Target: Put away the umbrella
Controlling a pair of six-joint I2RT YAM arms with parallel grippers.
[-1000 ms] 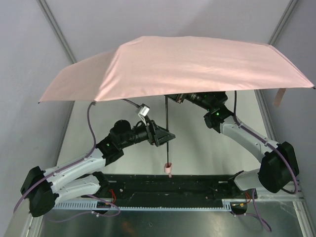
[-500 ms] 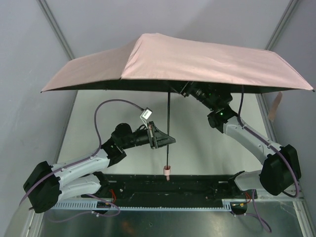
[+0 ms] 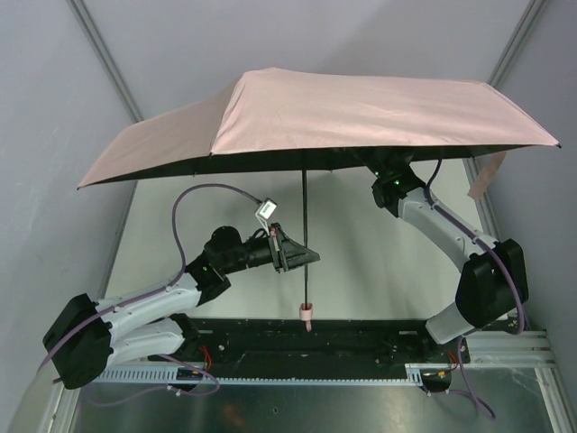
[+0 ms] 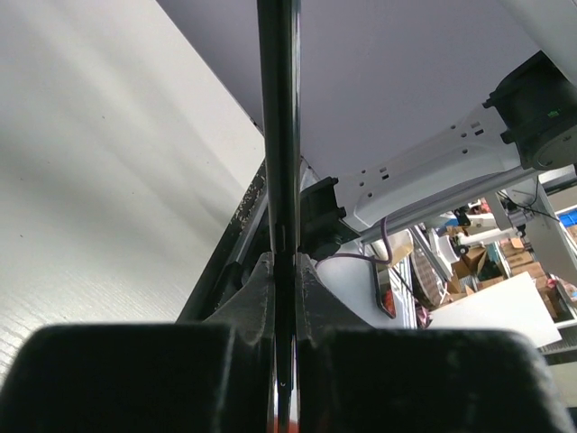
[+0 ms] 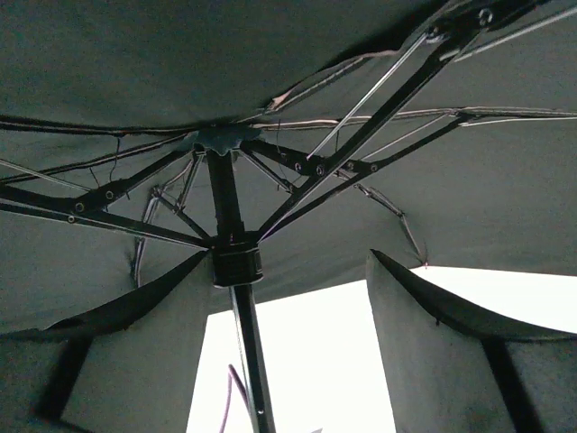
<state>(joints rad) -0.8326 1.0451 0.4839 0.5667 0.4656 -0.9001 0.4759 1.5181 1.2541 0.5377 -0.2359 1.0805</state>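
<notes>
Over the counter, toward its near edge, the umbrella (image 3: 361, 113) hangs fully open — left gripper (image 3: 304, 256) pinched tight on its black shaft (image 3: 305, 216), right gripper (image 5: 284, 271) spread wide, holding nothing, below the runner (image 5: 236, 267). Risk — that thin shaft could twist or slide if the runner gets pulled off-axis.

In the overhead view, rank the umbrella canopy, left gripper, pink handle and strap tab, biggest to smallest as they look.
1. umbrella canopy, by far.
2. left gripper.
3. strap tab edges out pink handle, but it hangs higher, nearer the camera, so unsure.
</notes>
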